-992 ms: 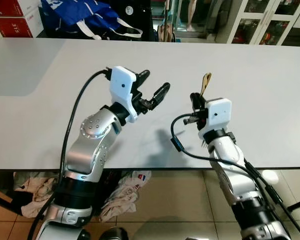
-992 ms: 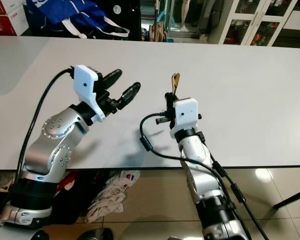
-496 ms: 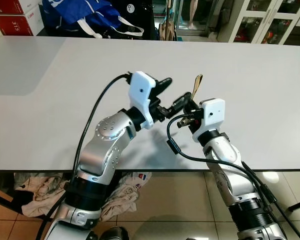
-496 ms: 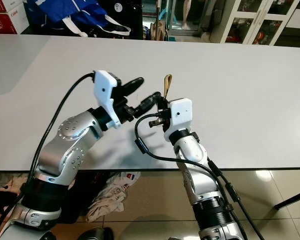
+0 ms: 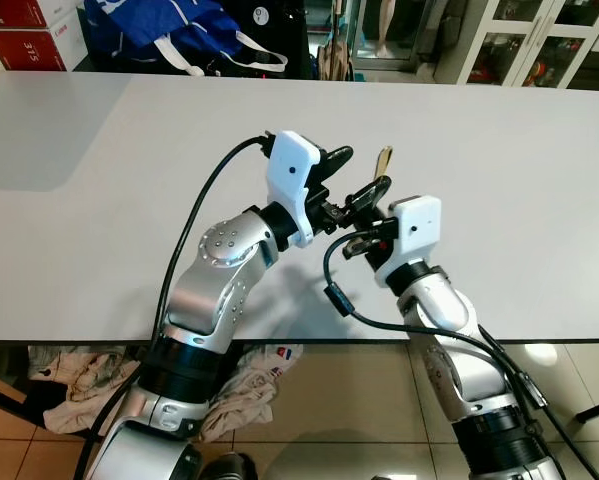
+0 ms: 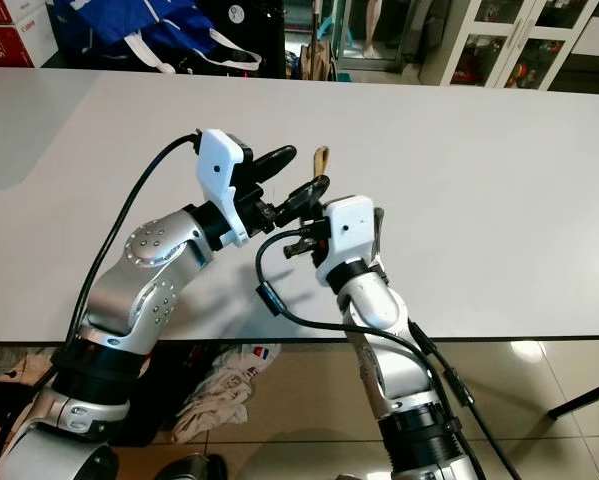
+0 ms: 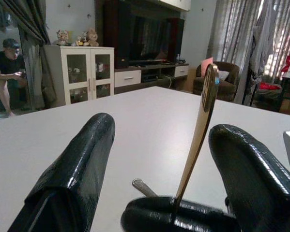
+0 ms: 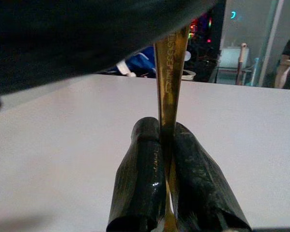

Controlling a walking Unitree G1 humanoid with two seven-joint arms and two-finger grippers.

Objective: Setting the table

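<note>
There is one gold fork handle here, and two tools. The right tool has its two black fingers pressed together on the handle, pinching it. The handle is thin, flat and shiny gold, with tiny letters stamped on it. It stands nearly upright, up in the air above the white surface, and its top end pokes up between the two arms. You cannot see what the other end of it looks like.

The left tool is spread wide. One of its fingers is on one side of the gold handle and the other finger is on the other side, so the handle stands in the gap. The fingers are not touching it.

The two tools are close together over the near middle of the surface.

Behind the surface there is one blue bag with white straps. Next to it are two red boxes, one on top of the other. You cannot see inside the bag or the boxes. A white cupboard with glass doors stands at the back. Some cloths lie on the floor under the surface.
</note>
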